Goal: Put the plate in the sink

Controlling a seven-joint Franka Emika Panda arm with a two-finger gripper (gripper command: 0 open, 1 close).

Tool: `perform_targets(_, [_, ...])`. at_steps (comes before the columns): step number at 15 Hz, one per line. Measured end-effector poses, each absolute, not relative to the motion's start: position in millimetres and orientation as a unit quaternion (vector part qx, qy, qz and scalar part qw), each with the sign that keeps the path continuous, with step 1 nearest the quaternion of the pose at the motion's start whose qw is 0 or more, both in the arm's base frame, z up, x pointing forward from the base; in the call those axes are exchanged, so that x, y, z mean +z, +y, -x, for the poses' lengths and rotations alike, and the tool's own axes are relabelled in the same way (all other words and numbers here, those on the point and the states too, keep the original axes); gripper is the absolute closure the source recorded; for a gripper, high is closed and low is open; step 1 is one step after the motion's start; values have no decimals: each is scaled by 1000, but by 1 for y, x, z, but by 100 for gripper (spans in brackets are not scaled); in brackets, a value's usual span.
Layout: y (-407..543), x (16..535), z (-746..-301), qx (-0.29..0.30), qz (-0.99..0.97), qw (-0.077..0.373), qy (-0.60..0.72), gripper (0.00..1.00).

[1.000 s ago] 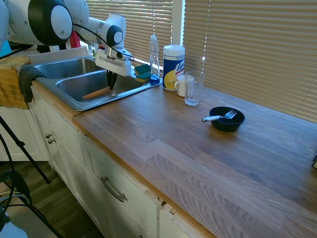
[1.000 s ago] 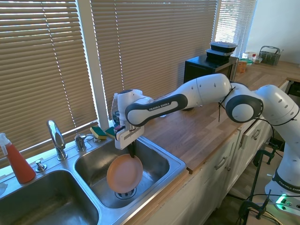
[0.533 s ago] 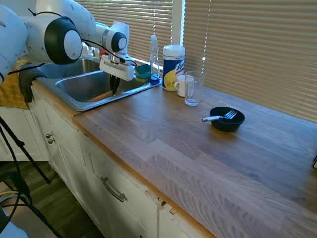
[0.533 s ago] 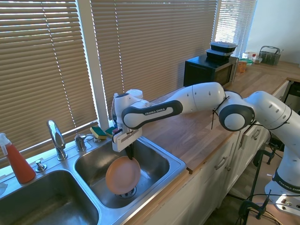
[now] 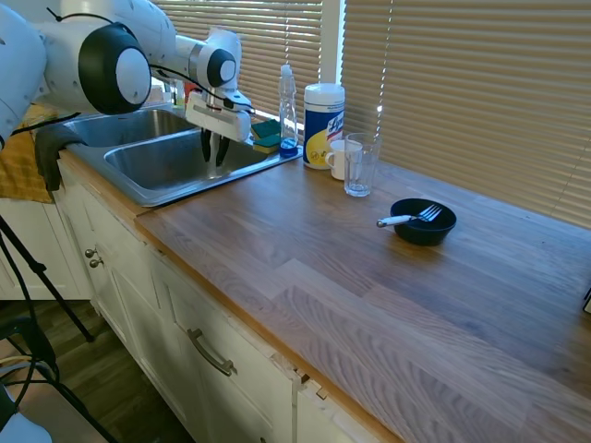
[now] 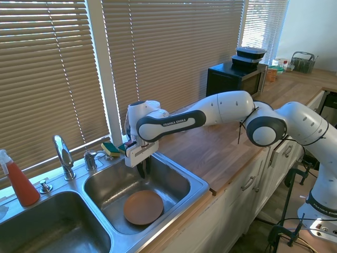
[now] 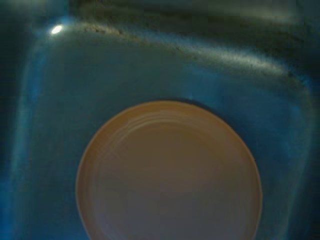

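plate (image 6: 143, 207) flat in sink (image 6: 181, 182) — below parted jaws

— Seen whole anywhere, the plate (image 7: 169, 172)?
— Cut off at the wrist view's lower edge, and soft with blur there. Hidden entirely in the first exterior view, behind the sink (image 5: 138, 192) front wall.
— And the sink itself?
— Far basin clipped by the lower left corner in the second exterior view; partly blocked by the arm in the first. Drain covered by the plate (image 6: 143, 207).
— Faucet (image 6: 62, 156)?
— Not made out in the first exterior view, behind the arm.
— Label on the wipes canister (image 5: 323, 125)?
— Too small to read.
— Anything else cut?
— Red spray bottle (image 6: 19, 182), clipped at the left edge. Bench (image 5: 369, 277) running out past the right edge.
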State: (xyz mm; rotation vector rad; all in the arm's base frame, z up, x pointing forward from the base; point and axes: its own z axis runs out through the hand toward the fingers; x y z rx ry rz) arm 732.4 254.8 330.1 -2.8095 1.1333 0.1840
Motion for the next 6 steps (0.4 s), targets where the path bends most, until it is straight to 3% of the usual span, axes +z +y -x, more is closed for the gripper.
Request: perform_targets(6, [244, 424, -698, 19, 914, 78, 398, 0])
